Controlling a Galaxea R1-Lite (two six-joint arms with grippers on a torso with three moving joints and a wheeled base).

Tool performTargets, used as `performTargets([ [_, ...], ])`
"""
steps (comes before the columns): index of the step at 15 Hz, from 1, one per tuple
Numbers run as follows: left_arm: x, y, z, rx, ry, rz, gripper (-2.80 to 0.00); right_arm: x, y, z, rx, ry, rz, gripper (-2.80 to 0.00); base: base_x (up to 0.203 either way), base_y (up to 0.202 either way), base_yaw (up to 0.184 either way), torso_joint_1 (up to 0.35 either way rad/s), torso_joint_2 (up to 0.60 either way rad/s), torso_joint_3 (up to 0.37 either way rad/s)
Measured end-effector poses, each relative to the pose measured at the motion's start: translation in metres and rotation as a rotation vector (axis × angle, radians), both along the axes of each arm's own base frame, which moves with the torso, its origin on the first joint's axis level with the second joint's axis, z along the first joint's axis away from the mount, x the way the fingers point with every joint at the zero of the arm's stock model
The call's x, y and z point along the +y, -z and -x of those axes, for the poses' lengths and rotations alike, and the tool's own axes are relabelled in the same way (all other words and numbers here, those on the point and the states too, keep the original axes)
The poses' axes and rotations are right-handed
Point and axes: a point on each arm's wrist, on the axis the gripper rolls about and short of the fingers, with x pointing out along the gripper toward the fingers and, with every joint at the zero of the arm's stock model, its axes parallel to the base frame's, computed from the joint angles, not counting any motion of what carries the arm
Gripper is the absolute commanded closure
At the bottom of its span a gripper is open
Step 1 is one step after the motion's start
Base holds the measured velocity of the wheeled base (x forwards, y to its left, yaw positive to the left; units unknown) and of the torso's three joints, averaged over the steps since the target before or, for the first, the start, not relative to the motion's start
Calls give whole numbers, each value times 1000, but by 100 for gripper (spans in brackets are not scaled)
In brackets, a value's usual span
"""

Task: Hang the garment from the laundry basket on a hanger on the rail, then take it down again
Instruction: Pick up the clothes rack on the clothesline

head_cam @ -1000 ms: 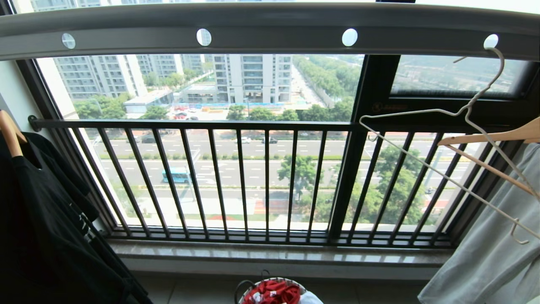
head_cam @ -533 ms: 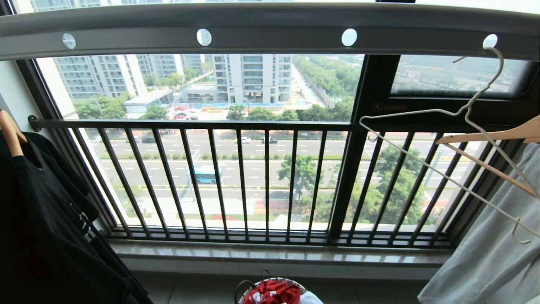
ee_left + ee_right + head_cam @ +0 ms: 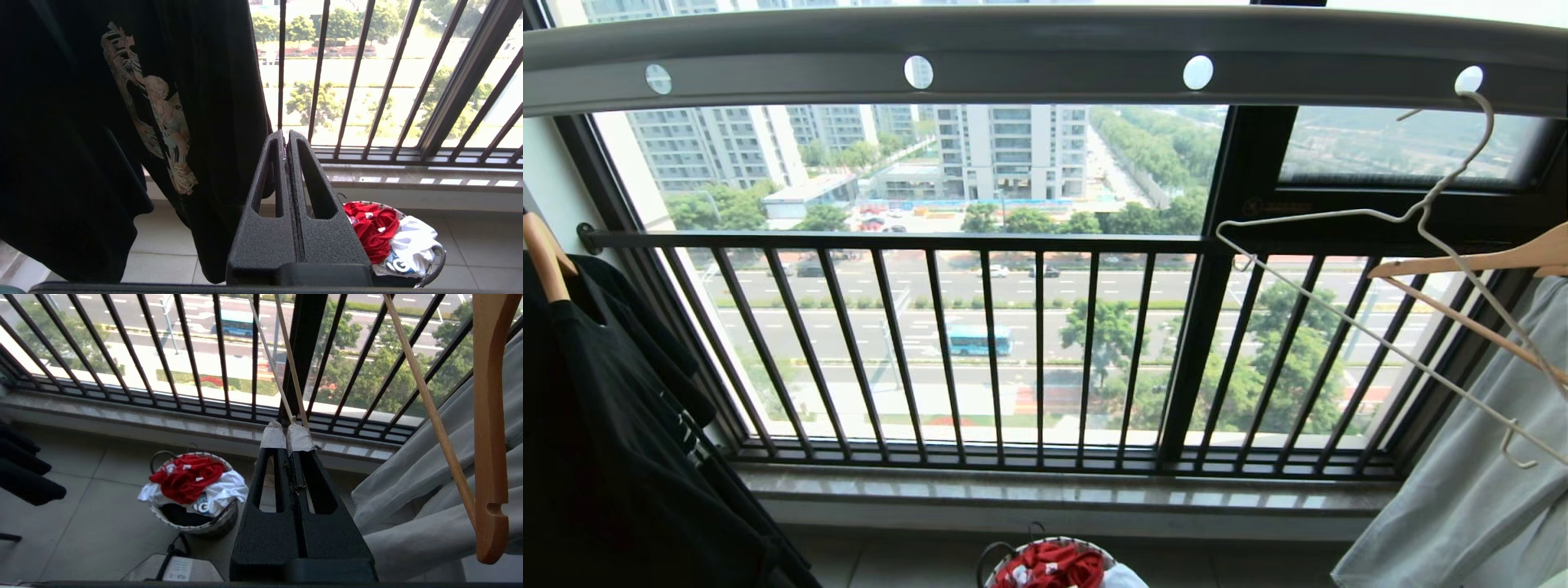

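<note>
right gripper point(image 3: 287, 435): fingers pressed together, holding nothing; it points over the floor toward the window, with thin rods of the hangers crossing just past its tips. Whether it touches them cannot be told.
left gripper point(image 3: 285, 141): fingers likewise together and empty, beside the black printed T-shirt point(image 3: 122, 122); looks parked.
laundry basket point(image 3: 196, 526): on the floor tiles below the window, well short of either gripper.
garment point(image 3: 186, 477): red, bunched on top of a white cloth in the basket; not yet picked up.
pale grey garment point(image 3: 1470, 490): on a wooden hanger point(image 3: 1486, 261) at the right.
hanger point(image 3: 1380, 327): thin white wire, bare, hooked in the rightmost hole of the rail point(image 3: 1045, 57). Against the earlier head views it has swung a little, its low end hook sitting slightly further left and higher.
window railing point(image 3: 980, 343): unchanged; only a bus on the road beyond has moved rightward.
reading: task at its very start; judged next need is a reach down to the basket, with the fingers opening first.
</note>
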Motion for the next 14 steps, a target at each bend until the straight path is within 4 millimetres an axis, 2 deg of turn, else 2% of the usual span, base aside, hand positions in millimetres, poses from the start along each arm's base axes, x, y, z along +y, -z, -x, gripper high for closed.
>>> performTargets([
  [2,0,0,0,0,0,0,0,2,-15,-14,149,-56,-10,0,0,0,0,0,0,0],
  [5,0,0,0,0,0,0,0,4,-22,-41,332,-169,33,0,0,0,0,0,0,0],
  [8,0,0,0,0,0,0,0,4,-28,-62,354,-207,105,0,0,0,0,0,0,0],
  [13,0,0,0,0,0,0,0,4,-30,-74,358,-235,175,0,0,0,0,0,0,0],
  [14,0,0,0,0,0,0,0,4,-29,-77,364,-238,186,-280,0,0,0,0,0,0],
])
